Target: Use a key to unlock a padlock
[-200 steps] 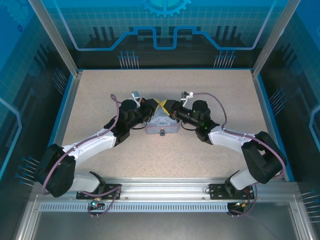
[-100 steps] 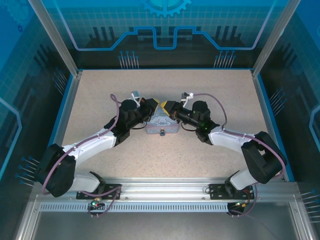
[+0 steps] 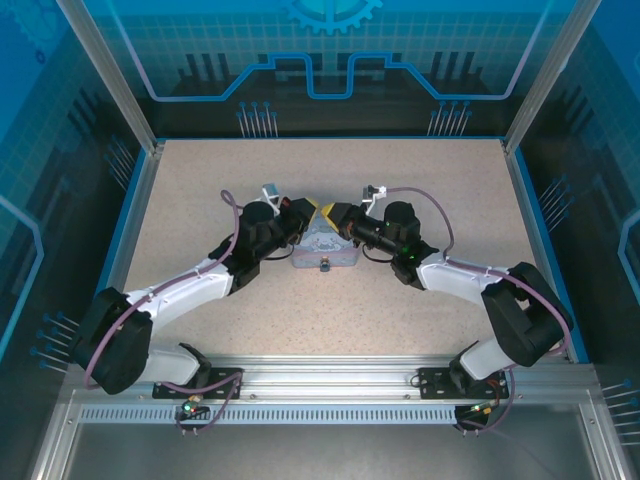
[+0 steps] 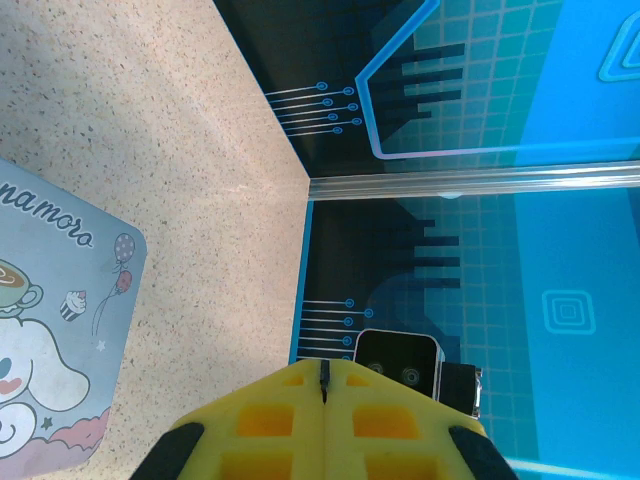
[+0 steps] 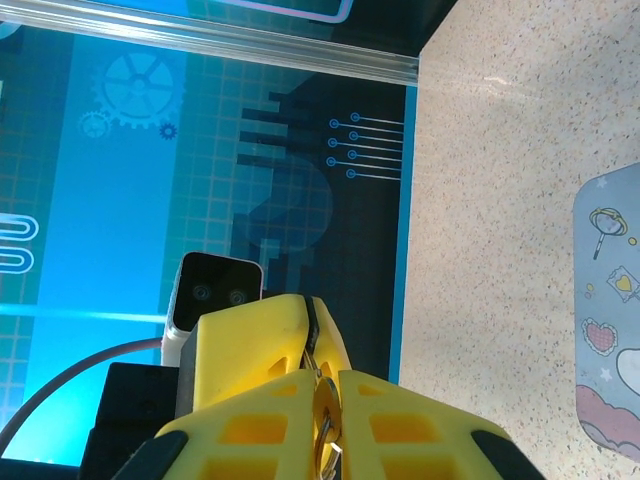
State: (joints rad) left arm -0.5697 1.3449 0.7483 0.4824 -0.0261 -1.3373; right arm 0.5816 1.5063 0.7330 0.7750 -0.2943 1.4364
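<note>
Right wrist: my right pincer (image 5: 326, 378) is closing around the key's head. My left pincer (image 4: 323, 368), tip to tip with it, is pressed shut on a thin dark sliver, probably the blade. Risk: if both pull, the key twists free. Below both tips the padlock (image 3: 325, 266) sits on the near face of the tin (image 3: 318, 246); lid looks shut, contents hidden.

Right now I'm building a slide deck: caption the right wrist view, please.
The right gripper is closing around a small metal piece beside the left gripper; lavender tin at right edge.
</note>
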